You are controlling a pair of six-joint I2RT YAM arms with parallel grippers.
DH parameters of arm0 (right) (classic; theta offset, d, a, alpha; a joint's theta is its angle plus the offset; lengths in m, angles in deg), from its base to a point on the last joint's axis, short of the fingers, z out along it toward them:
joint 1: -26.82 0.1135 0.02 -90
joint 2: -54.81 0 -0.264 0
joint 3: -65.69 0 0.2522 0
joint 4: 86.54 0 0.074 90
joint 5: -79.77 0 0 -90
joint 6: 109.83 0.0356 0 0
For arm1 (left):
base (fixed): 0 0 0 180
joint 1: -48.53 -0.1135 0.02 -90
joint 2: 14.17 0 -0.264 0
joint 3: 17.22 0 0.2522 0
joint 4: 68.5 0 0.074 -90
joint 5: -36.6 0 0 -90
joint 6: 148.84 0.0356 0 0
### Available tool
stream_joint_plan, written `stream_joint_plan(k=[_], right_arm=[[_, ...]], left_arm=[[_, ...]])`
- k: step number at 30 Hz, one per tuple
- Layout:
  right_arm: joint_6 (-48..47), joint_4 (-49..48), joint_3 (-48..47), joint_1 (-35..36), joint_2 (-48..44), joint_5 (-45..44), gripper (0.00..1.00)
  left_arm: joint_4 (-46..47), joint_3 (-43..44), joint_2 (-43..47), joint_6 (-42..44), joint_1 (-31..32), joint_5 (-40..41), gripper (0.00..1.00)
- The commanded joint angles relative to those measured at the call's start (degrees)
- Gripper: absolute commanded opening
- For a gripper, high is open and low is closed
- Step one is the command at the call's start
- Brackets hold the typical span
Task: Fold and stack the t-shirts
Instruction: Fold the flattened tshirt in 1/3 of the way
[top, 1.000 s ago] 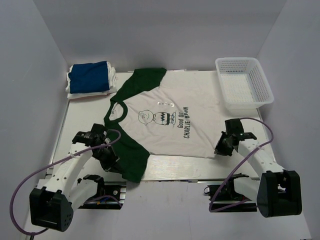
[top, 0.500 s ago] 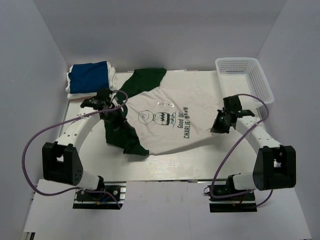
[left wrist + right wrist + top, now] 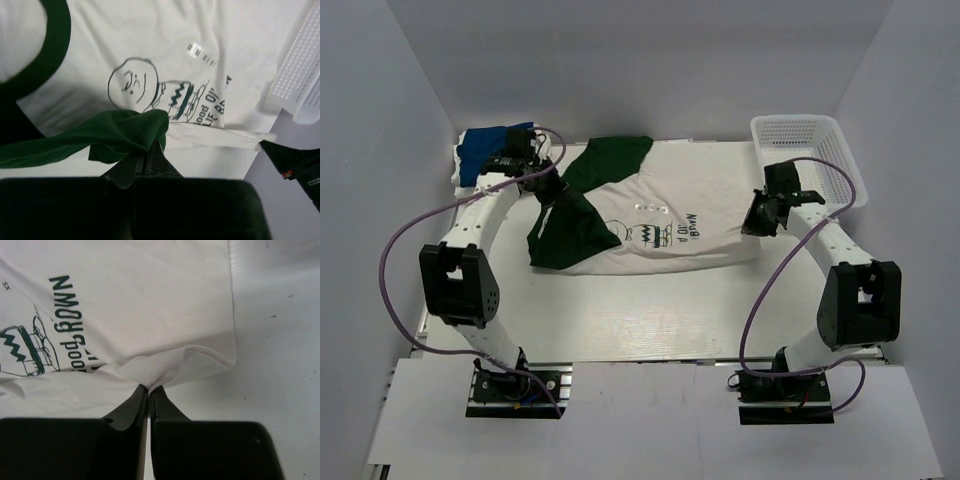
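While the white cloth t-shirt with dark green sleeves (image 3: 705, 195) lies mid-table, its long axis runs left to right: left gripper (image 3: 548, 192) clamped on the near green sleeve (image 3: 125, 132), right gripper (image 3: 761, 217) on the white hem corner (image 3: 165, 365), far edge beyond both.

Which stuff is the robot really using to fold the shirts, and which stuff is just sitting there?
For the job:
- Charlie Brown shirt, pinched by the left gripper and the right gripper
- folded blue shirt, back left

Just lying about:
- white basket, back right
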Motion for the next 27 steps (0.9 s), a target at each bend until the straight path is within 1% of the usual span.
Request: stream_joint_plan(k=[1,3,6,9,12,13,15,22,23,24,25,26,27], right_arm=[[-0.9,0.1,-4.7,-0.3,1.8,-3.4,0.00],[-0.8,0.6,-6.5,-0.3,3.1,-4.0,0.00],[-1.0,0.1,-7.8,-0.6,4.9,-4.4,0.00],[-0.7,1.6,-9.9,-0.5,7.3,-5.2,0.00],[-0.5,2.7,-10.2,-0.5,8.7,-6.1,0.00],[-0.4,2.7,-10.1,-0.5,8.9,-6.2,0.00],[0.2,2.8,-10.0,-0.6,9.4,-6.4,0.00],[1.6,1.6,-10.9,-0.5,11.4,-7.1,0.01],[1.6,1.4,-11.1,-0.6,11.9,-7.1,0.04],[1.8,1.1,-12.0,-0.6,12.2,-7.2,0.15],[1.9,1.1,-12.4,-0.6,12.9,-7.1,0.21],[2.0,1.5,-12.9,-0.7,13.3,-5.4,0.29],[1.2,1.8,-14.7,-0.4,13.5,-4.8,0.54]], left_arm=[[1.5,5.0,-3.0,0.5,-0.9,-0.2,0.00],[3.1,6.6,-5.4,1.1,-1.6,-1.0,0.00],[3.1,9.3,-8.1,1.1,-3.0,-1.0,0.00],[4.9,9.9,-8.1,1.1,-3.6,0.5,0.00],[8.8,9.9,-8.6,0.5,-4.1,0.5,0.00],[11.8,9.9,-8.6,1.2,-4.1,-1.0,0.00],[13.6,9.9,-9.2,1.2,-4.1,-1.8,0.00],[14.1,14.8,-17.7,3.0,-4.1,-3.4,0.00],[14.1,15.5,-18.8,3.0,-4.1,-3.4,0.00],[14.7,15.5,-20.0,3.0,-4.1,-2.7,0.00],[15.7,17.4,-21.1,3.6,-4.1,-2.7,0.01],[16.5,18.3,-23.6,4.3,-4.1,-2.7,0.13],[18.7,20.0,-24.8,5.7,-4.1,-2.7,0.67]])
